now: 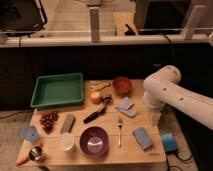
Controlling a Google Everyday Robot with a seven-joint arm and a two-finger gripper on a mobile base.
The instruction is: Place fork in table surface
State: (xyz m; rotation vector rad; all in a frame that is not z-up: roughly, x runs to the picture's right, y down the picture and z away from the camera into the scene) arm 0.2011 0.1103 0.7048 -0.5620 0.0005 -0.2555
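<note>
We see the fork point(120, 131) lying flat on the slatted wooden worktop point(114, 156), just right of the purple bowl point(94, 141) and apart from it. The pincer point(155, 118) hangs below the white arm farther right of the bowl, beyond the fork and clear of it. We cannot tell whether it is released or clenched.

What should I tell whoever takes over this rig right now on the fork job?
Pincer: hangs at the table's right edge, apart from the fork.
Fork: lies flat on the table surface, between the purple bowl and the blue sponge, outside the green tray.
Done: nothing yet; the fork rests on the table.
Left: reach the fork, grasp it and place it on the table; check that the fork lies steady.
</note>
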